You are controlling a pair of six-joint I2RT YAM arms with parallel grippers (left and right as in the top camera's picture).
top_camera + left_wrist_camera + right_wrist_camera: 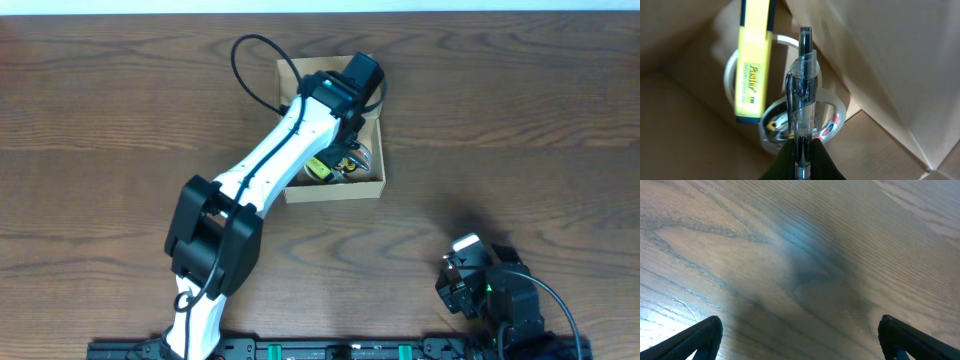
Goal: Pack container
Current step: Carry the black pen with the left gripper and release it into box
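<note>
The tan cardboard container [372, 186] sits at the table's far middle, lid open. My left gripper [802, 155] reaches into it from above and is shut on a clear pen [803, 95] with a dark tip, held upright over the box floor [685, 125]. Inside lie a yellow highlighter [754, 60] and clear tape rolls [832, 117]; the highlighter [318, 168] also shows in the overhead view. My right gripper [800, 337] is open and empty over bare wood; in the overhead view it [465, 270] is near the front right.
The box's flap [890, 60] rises at the right of the left wrist view. The wooden table [520, 120] surrounds the box. The left arm [270, 160] stretches diagonally from the front edge to the box.
</note>
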